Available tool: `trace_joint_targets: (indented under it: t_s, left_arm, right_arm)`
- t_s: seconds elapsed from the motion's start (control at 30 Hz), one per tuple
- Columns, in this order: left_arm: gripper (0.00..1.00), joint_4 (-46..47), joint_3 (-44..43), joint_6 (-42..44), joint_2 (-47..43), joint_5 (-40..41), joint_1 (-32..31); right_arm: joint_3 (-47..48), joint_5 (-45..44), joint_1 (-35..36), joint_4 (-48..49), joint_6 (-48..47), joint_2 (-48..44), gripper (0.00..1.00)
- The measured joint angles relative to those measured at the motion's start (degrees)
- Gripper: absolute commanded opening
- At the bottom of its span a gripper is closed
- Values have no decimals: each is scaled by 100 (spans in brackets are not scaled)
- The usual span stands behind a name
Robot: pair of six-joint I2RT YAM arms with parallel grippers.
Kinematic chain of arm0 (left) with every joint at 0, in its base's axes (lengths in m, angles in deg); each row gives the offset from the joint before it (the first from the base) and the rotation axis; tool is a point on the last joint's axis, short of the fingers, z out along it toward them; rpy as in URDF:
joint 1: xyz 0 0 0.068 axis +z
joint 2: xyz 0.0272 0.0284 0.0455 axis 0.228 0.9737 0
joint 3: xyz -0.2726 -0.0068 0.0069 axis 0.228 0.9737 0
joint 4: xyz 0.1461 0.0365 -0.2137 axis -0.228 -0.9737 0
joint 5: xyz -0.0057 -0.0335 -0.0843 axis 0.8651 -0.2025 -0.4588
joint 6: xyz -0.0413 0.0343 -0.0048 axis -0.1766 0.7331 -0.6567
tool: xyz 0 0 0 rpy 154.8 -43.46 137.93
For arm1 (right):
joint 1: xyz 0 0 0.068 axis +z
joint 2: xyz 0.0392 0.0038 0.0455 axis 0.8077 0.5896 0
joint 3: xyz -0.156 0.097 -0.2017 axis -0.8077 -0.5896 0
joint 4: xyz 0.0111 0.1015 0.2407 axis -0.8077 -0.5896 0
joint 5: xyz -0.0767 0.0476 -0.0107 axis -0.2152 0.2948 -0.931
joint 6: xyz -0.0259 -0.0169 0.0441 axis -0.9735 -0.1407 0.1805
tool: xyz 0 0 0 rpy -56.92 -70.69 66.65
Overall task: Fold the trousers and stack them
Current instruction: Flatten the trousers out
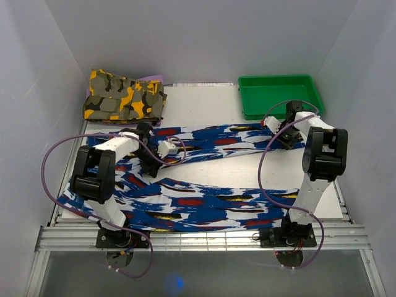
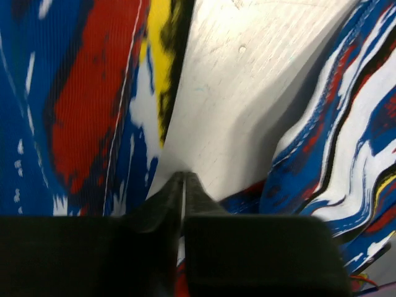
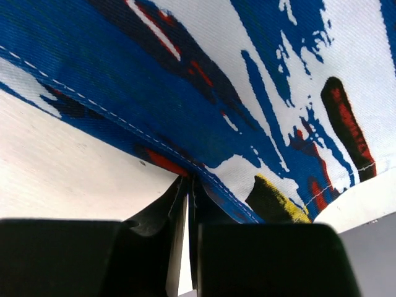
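The blue trousers [image 1: 204,204] with white, red, black and yellow streaks lie spread flat on the white table [image 1: 235,166], waist at the left and both legs running right. My left gripper [image 1: 150,167] points down at the crotch, where the two legs part. In the left wrist view its jaws [image 2: 184,175] are pressed together with a strip of the trousers [image 2: 93,105] caught low between them. My right gripper [image 1: 276,127] sits at the far leg's end. There it [image 3: 189,179] is shut on the stitched hem of the trousers [image 3: 204,93].
A folded yellow, olive and black camouflage garment [image 1: 124,96] lies at the back left. A green tray [image 1: 281,79] stands at the back right, just behind the right gripper. Grey walls close in the table on three sides.
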Motion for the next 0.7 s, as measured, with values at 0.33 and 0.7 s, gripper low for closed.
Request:
trace_joint_targets:
  t_s: [0.33,0.7]
  left_arm:
    - [54,-348,-439,52,-173,0,2]
    - [55,-584,-793,245,-704,-118,-2]
  right_arm:
    - [385,87,-459,-1049,-452,-461,71]
    - [-767,730,-330,-2485,-520,-1541,66]
